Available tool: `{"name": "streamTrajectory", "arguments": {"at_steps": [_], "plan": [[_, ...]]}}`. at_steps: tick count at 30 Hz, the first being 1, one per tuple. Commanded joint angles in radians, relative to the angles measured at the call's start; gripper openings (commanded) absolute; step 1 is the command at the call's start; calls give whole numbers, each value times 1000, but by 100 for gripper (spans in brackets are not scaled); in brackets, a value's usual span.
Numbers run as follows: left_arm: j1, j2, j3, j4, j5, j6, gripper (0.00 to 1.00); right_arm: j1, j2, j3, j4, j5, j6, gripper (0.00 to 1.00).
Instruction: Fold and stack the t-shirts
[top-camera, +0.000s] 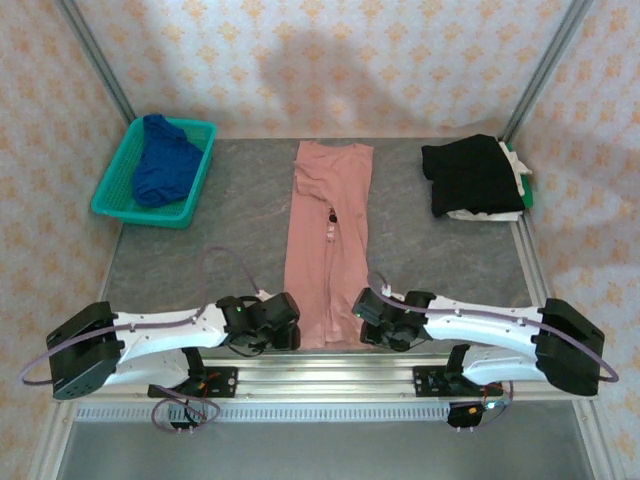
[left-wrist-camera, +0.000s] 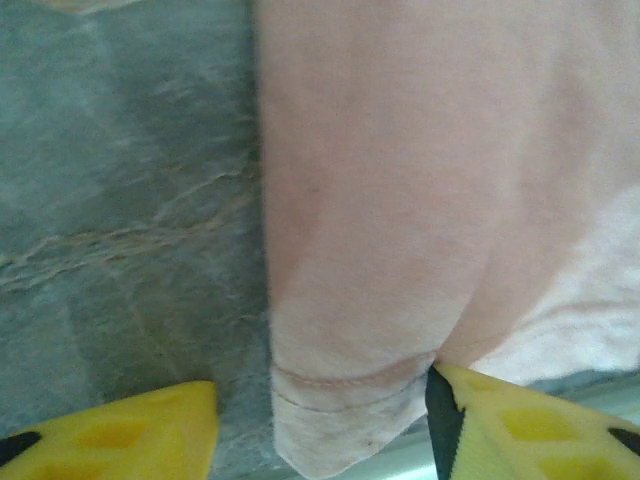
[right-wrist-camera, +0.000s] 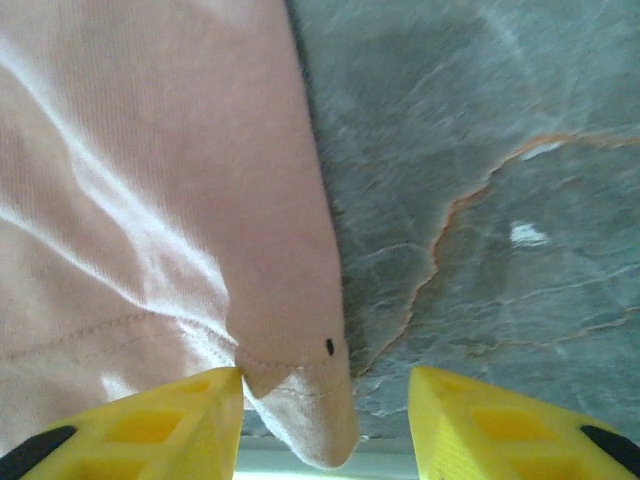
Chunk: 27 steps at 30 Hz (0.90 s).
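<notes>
The dusty-pink t-shirt (top-camera: 328, 240) lies as a long narrow strip down the middle of the table (top-camera: 200, 240), its neck toward the far edge and its hem at the near edge between my two arms. Its sides look already folded in, so I judge the lengthwise folds done and the crosswise fold, hem up toward the neck, not yet made.

My left gripper (left-wrist-camera: 322, 430) straddles the hem's left corner. The jaws stand apart, one finger on bare table and the other against the cloth's underside fold, nothing clamped. My right gripper (right-wrist-camera: 325, 425) straddles the right corner the same way, jaws apart, with the inner finger touching the hem and the outer one over bare stone.

The black t-shirt (top-camera: 472, 172) sits folded near the far right corner, which I take to be the stack. White and green edges (top-camera: 520, 188) peek out beneath it, but from above I cannot tell whether that is another folded shirt.

The royal-blue t-shirt (top-camera: 165, 165) lies crumpled in the teal basket (top-camera: 113, 195) at the far left corner, not yet folded.

By my reckoning the task is roughly midway. One shirt is stacked, this one is half folded, and the pink one has yet to be carried over to the black before the blue gets its turn.
</notes>
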Motion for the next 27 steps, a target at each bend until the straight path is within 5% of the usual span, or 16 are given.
{"name": "streamTrajectory", "arguments": {"at_steps": [1,7,12,17,23,27], "plan": [[-14,49,9,122,-4,-22,47,5,33,66,-137,121,-26,50],[-25,58,17,110,-7,-22,25,4,78,19,3,56,-13,50],[-28,34,15,153,2,-25,17,8,91,-21,115,-4,14,45],[-28,8,37,166,8,-18,0,11,73,-4,105,-12,21,27],[-17,-83,140,30,-68,28,0,9,-32,56,-4,66,31,2],[61,-104,222,-41,-63,91,0,-62,-55,151,-96,128,-30,0]]}}
